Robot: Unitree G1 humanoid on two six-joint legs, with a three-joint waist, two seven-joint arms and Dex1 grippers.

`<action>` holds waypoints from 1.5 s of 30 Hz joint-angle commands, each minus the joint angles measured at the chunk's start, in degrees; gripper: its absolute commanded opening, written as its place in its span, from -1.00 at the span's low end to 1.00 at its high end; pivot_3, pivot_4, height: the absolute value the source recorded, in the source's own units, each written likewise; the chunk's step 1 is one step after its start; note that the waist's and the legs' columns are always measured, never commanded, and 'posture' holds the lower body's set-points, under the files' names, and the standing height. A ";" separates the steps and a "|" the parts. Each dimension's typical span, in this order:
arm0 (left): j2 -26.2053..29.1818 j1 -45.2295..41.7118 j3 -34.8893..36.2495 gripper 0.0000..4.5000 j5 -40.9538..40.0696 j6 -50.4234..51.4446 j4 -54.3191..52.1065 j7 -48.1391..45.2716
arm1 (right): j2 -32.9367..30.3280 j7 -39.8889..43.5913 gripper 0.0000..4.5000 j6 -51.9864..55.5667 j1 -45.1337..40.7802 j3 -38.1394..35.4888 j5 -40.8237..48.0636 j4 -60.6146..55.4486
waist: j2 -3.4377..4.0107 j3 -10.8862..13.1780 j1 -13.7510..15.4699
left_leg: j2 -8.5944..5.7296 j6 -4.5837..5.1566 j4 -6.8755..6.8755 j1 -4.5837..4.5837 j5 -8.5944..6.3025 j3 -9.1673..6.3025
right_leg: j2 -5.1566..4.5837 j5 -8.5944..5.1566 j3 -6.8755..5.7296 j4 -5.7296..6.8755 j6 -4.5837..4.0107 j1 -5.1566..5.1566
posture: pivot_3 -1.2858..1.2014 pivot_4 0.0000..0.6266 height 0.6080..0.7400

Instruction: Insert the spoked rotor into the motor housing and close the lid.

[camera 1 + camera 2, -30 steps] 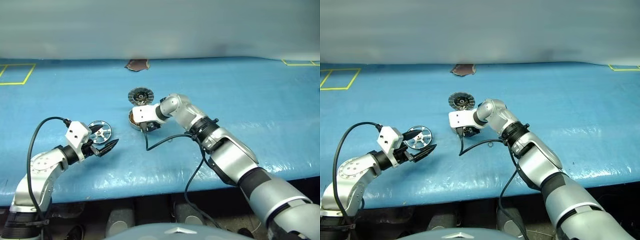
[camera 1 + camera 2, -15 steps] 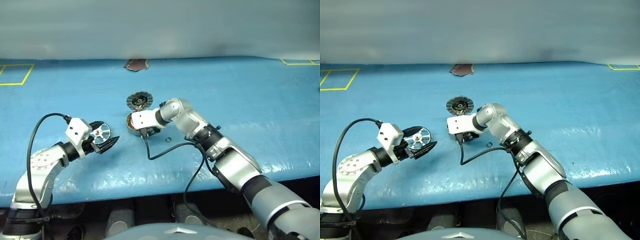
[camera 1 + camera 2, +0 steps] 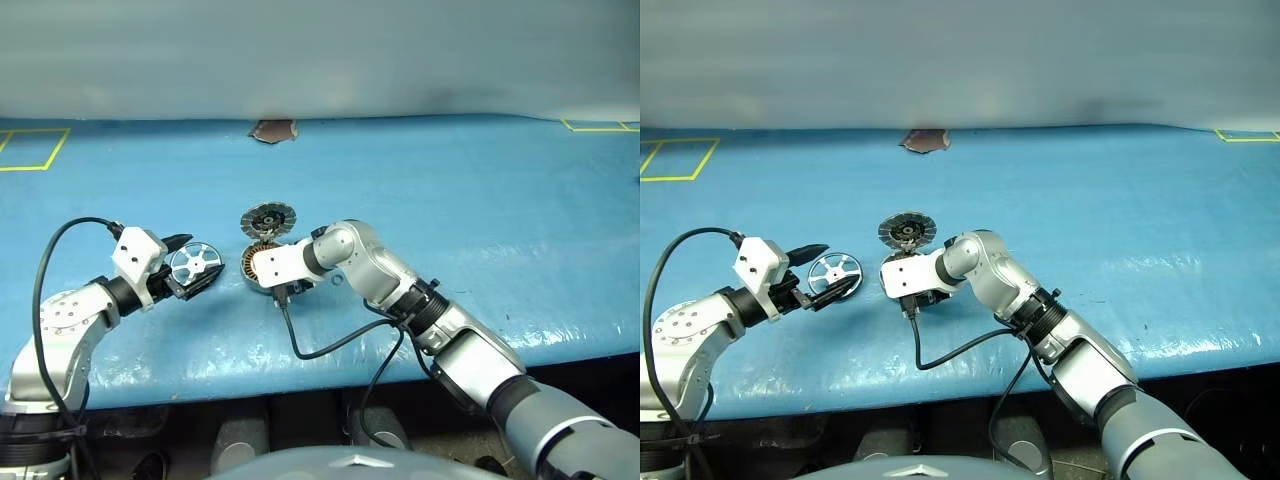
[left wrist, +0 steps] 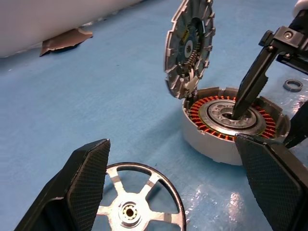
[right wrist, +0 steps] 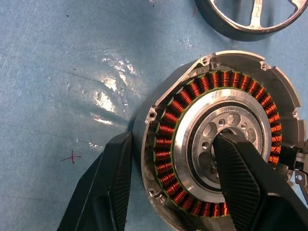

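Note:
The spoked rotor (image 4: 139,204) lies flat on the blue table. My left gripper (image 4: 173,144) is open, one finger on each side of the rotor, not touching it. Just to its right stands the motor housing (image 5: 192,91), its copper windings showing. The hinged lid (image 4: 190,45) is raised upright at the housing's far edge. My right gripper (image 5: 173,144) is opening at the motor housing: one finger sits in the silver centre hub and the other is outside the outer wall. In the left eye view the rotor (image 3: 195,265), housing (image 3: 258,268) and lid (image 3: 268,218) sit close together left of centre.
A small loose metal ring (image 4: 292,85) lies on the table just past the housing. A black cable (image 3: 320,345) loops from my right wrist over the front of the table (image 3: 450,180). A brown patch (image 3: 272,130) and yellow tape marks (image 3: 30,150) are at the back.
My right gripper has dragged the housing, lid still raised, nearer and to the left, close to the rotor. My left gripper has shifted slightly left and now straddles the rotor.

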 commanded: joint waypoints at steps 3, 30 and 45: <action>0.54 -1.60 1.26 1.00 -0.08 -0.98 -0.13 0.07 | -1.89 2.37 0.56 2.96 2.95 3.06 -0.66 0.32 | -0.01 -0.02 0.41 | -0.02 0.00 0.03 0.00 0.00 -0.01 | -0.03 0.00 -0.02 -0.01 0.00 0.04 | 0.03 -0.52 1.00; 2.15 -3.01 -2.56 1.00 -2.94 0.11 1.43 -9.08 | -4.42 -21.72 0.98 21.98 28.40 -26.28 14.63 -41.64 | -0.05 0.02 0.58 | -0.01 -0.07 0.07 -0.27 -0.04 -0.05 | -0.03 -0.02 -0.05 -0.07 0.01 -0.16 | 0.03 -0.52 1.00; 3.76 -2.62 -3.55 1.00 -3.25 0.48 1.42 -11.98 | -6.95 -29.27 0.98 23.91 41.26 -28.24 21.12 -43.53 | -0.07 0.04 0.48 | 0.02 -0.08 0.09 -0.25 -0.05 -0.01 | -0.06 -0.05 -0.05 -0.08 -0.02 -0.17 | 0.03 -0.52 1.00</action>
